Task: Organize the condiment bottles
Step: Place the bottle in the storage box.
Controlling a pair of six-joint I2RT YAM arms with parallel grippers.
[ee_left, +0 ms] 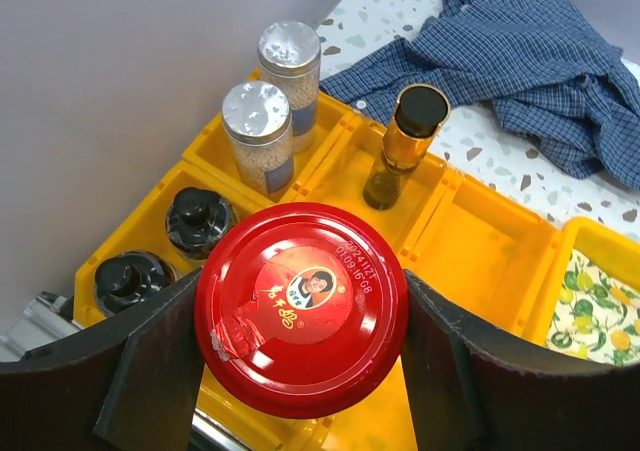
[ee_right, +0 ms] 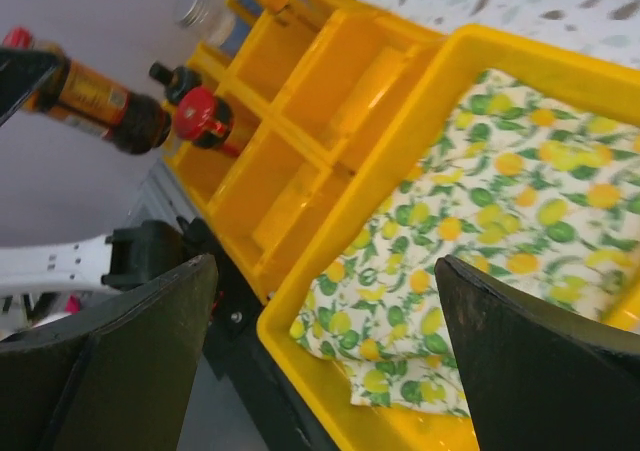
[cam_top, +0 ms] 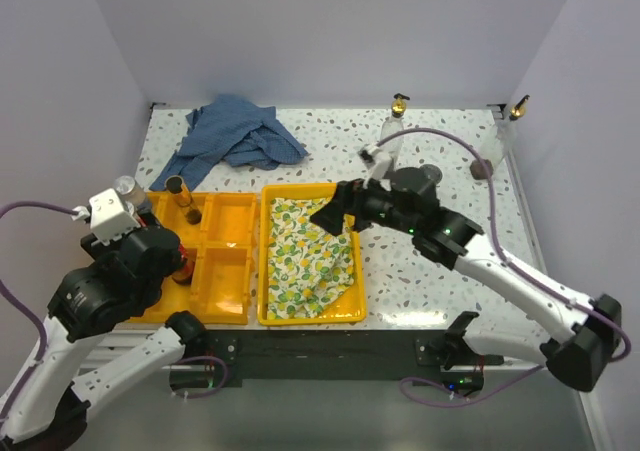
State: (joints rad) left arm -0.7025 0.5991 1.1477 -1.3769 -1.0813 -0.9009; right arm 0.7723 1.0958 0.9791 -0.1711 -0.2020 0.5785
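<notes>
My left gripper is shut on a red-lidded jar and holds it above the yellow compartment tray. In the tray stand two grey-capped shakers, a gold-collared dark bottle and two black-capped bottles. In the top view the left gripper is over the tray's near left. My right gripper is open and empty above the lemon-print cloth. Two clear bottles with gold pourers stand at the back right.
A crumpled blue checked shirt lies at the back. The lemon cloth fills a second yellow tray beside the compartment tray. A little dark content lies at the bottom of the right clear bottle. Walls close in the left, back and right sides.
</notes>
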